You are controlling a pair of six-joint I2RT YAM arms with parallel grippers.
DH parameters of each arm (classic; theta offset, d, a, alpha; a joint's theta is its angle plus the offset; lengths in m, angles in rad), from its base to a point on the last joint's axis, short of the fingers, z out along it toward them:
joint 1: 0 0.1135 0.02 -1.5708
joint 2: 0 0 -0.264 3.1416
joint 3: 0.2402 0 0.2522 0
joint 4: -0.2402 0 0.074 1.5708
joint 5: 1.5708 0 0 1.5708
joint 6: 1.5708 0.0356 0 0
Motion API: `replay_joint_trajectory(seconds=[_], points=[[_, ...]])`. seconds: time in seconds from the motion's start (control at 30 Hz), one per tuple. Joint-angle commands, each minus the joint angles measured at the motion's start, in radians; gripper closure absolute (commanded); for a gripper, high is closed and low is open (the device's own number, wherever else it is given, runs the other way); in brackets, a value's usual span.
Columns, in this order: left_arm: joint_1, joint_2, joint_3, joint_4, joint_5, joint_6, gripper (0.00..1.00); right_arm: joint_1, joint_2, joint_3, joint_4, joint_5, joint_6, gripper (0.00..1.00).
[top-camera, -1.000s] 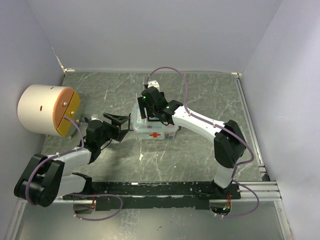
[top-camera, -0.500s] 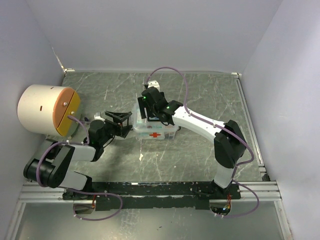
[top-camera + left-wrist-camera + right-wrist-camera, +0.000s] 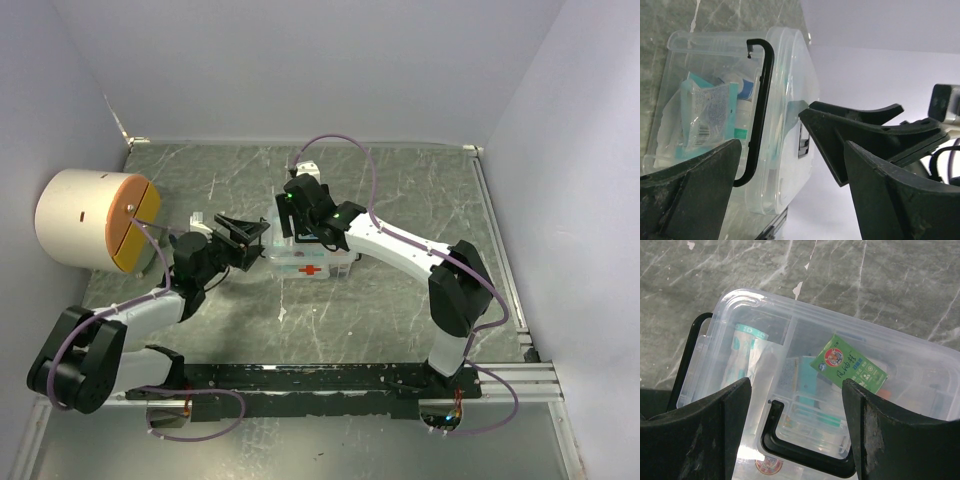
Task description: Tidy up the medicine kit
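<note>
The medicine kit (image 3: 322, 262) is a small clear case with a red cross, lying at the middle of the table with its lid on. My right gripper (image 3: 291, 233) hangs open right above it. In the right wrist view the kit (image 3: 765, 325) fills the frame, and the right gripper (image 3: 797, 427) has the black handle (image 3: 805, 452) lying between its fingers. A green packet (image 3: 850, 365) shows through the lid. My left gripper (image 3: 249, 233) is open just left of the kit. In its own view the left gripper (image 3: 790, 192) faces the kit (image 3: 787, 95) and its handle (image 3: 760, 115), holding nothing.
A big white cylinder with an orange end (image 3: 92, 220) stands at the left wall. A black rail (image 3: 330, 380) runs along the near edge. The right arm's black fingers (image 3: 865, 125) show beside the kit in the left wrist view.
My left arm has swung its gripper up and to the right, closer to the kit's left end. The right arm and the kit have stayed put.
</note>
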Motion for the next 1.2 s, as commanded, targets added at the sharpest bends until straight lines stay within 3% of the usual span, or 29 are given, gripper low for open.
replay_joint_trajectory(seconds=[0.0,0.27,0.57,0.8,1.0,1.17], points=[[-0.03,-0.041,0.049,-0.165,0.01,0.137,0.07,0.005,0.036,-0.051,-0.108,-0.036,0.039,0.27],[-0.07,-0.089,0.121,-0.402,-0.055,0.281,0.13,0.005,0.035,-0.051,-0.108,-0.033,0.042,0.28],[-0.106,-0.049,0.188,-0.516,-0.12,0.417,0.37,0.005,0.035,-0.048,-0.112,-0.028,0.044,0.28],[-0.127,-0.044,0.176,-0.515,-0.147,0.467,0.51,0.005,0.033,-0.049,-0.113,-0.021,0.044,0.28],[-0.143,-0.029,0.21,-0.572,-0.16,0.51,0.56,0.005,0.029,-0.051,-0.111,-0.016,0.045,0.28],[-0.148,-0.022,0.238,-0.63,-0.191,0.533,0.51,0.002,0.019,-0.051,-0.108,-0.012,0.05,0.28]])
